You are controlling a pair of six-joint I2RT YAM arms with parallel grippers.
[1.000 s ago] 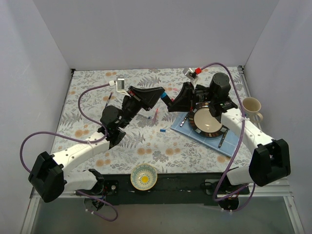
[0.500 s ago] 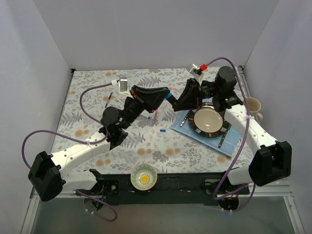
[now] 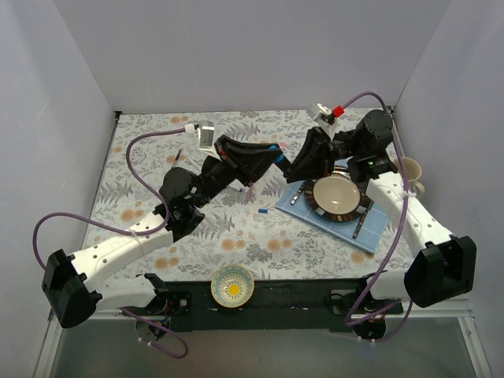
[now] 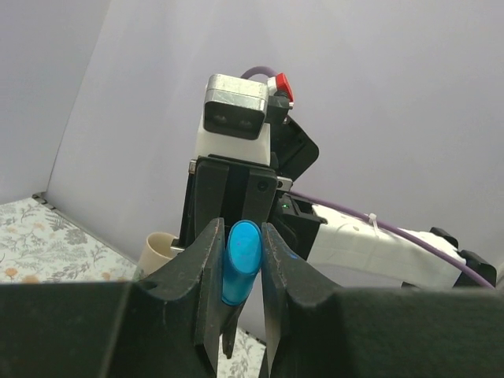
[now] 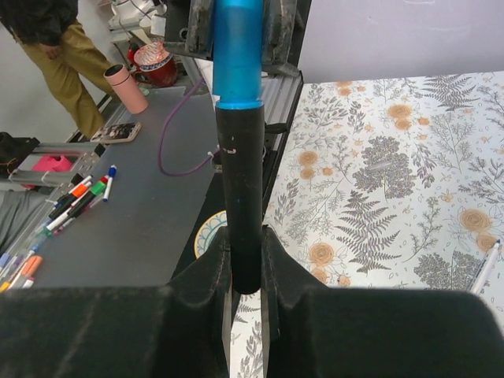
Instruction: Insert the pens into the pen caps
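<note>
**Ana:** What is between the fingers (image 4: 206, 268) of the left gripper (image 4: 240, 228)?

**Ben:** A light-blue cap (image 4: 240, 264). The jaws are narrow and press it from both sides. Its rounded closed end points to the wrist camera.

**Ana:** And the right gripper (image 5: 242, 236)?

**Ben:** It is also closed narrow, on the barrel of the black marker (image 5: 240, 173). The marker stands out straight from the fingers, and its far end meets the cap. In the right wrist view the two make one line, with no bend at the joint.

**Ana:** Where is this, seen from the plate (image 3: 336, 195)?

**Ben:** In the air, to the left of the plate and a little beyond it. The two grippers face each other there, well above the tablecloth (image 3: 236, 236).

**Ana:** So which step is it?

**Ben:** I judge it is the joining itself: the marker is going into its cap. I cannot tell if it is already pushed fully home.

**Ana:** What does the next move need?

**Ben:** A short, straight push along the marker's axis, both grips firm, no twisting sideways. After that, one side must let go. More work waits left of the plate: a pink pen (image 3: 251, 187) and, on the nearer side, a loose blue cap (image 3: 262, 211) lie on the tablecloth.
</note>
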